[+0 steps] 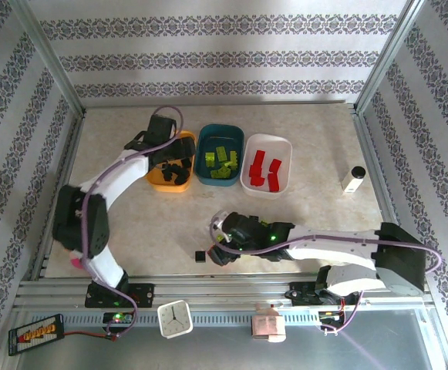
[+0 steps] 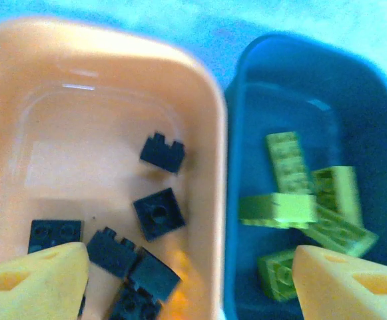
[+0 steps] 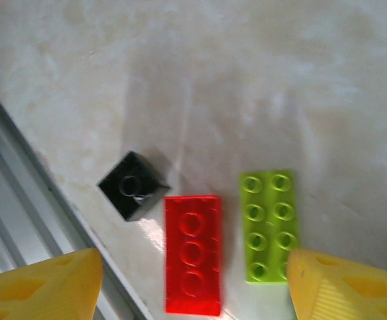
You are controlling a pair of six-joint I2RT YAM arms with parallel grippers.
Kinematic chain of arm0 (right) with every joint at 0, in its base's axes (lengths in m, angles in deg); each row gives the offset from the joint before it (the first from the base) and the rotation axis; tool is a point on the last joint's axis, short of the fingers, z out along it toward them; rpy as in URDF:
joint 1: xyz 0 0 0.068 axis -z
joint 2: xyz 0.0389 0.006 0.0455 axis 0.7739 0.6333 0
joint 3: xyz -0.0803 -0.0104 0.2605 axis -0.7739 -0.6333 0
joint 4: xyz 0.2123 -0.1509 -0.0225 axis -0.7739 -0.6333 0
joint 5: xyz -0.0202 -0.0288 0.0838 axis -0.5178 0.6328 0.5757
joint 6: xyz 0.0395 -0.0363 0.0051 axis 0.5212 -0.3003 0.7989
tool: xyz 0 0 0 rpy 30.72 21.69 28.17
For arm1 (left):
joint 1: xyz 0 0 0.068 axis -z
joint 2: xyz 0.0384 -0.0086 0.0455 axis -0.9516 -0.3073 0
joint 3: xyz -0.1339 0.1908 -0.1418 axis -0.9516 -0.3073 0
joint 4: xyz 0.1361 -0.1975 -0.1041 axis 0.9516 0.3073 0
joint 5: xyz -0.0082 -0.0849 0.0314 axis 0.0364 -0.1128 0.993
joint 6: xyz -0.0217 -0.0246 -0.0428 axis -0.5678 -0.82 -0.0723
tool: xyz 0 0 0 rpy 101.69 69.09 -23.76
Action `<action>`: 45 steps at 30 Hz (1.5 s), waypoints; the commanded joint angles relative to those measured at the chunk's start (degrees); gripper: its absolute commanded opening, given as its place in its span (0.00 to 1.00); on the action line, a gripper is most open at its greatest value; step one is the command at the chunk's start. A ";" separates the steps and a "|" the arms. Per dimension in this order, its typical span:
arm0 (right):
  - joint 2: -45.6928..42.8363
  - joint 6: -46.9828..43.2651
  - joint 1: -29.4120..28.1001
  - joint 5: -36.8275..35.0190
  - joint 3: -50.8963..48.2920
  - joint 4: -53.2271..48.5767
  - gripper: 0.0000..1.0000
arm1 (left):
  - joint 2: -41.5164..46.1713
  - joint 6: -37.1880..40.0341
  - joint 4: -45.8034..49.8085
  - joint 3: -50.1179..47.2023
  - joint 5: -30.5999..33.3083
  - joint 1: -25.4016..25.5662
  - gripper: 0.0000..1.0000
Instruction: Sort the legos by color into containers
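Left fingers (image 2: pixel 36 280) and right fingers (image 3: pixel 43 283) splayed wide, both empty.
From above: left gripper (image 1: pixel 171 158) over the orange tray (image 1: pixel 156 182), right gripper (image 1: pixel 217 248) just beside a black lego (image 1: pixel 200 255). Left wrist: black legos (image 2: pixel 158 213) below its fingers, green legos (image 2: pixel 290 193) in the teal tray (image 2: pixel 380 120), grouped by colour. Right wrist: red lego (image 3: pixel 193 257) and green lego (image 3: pixel 268 223) between its fingers, unsorted.

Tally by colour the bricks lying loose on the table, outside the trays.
Black bricks: 2
Red brick: 1
Green bricks: 2
Total: 5
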State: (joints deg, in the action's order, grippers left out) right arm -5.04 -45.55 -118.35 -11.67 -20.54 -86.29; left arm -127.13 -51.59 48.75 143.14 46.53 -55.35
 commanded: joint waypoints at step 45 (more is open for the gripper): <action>17.64 -13.46 0.04 -0.91 15.90 -1.43 0.28 | 54.66 -8.25 4.43 -36.57 -2.31 -0.07 1.00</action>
State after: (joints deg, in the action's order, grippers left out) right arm 17.54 -58.86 -120.25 -14.55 -4.49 -90.57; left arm -74.20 -59.39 51.30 106.94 42.99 -55.31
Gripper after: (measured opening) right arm 0.322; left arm 0.997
